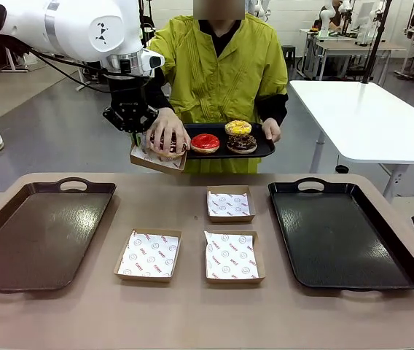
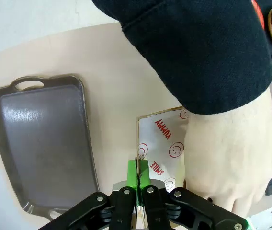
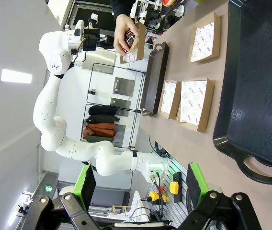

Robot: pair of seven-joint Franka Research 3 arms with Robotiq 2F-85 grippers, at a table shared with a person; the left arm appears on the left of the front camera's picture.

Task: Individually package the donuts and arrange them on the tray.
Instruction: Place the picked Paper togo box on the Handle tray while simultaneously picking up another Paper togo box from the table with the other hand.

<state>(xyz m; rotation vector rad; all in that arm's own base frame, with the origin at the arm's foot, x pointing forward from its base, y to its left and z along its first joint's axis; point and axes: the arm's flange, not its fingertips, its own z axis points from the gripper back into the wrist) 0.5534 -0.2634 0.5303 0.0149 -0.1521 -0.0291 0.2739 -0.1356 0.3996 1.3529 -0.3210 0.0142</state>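
Note:
My left gripper (image 1: 135, 136) is shut on the edge of a square cardboard tray (image 1: 156, 158) lined with printed paper (image 2: 167, 139), holding it in the air beyond the table's far edge. The person's hand (image 1: 167, 130) presses the chocolate donut with pink-white drizzle (image 1: 169, 146) into that tray. In the left wrist view the hand (image 2: 227, 158) covers most of the paper. The person's other hand holds a small black tray (image 1: 265, 149) with the red donut (image 1: 205, 142), the yellow-sprinkled donut (image 1: 237, 127) and the dark chocolate donut (image 1: 241, 144). My right gripper (image 3: 141, 191) is open and holds nothing.
Three more paper-lined cardboard trays (image 1: 229, 203) (image 1: 148, 254) (image 1: 233, 256) lie in the middle of the table. A brown serving tray (image 1: 39, 233) sits at the left and a black serving tray (image 1: 342, 233) at the right.

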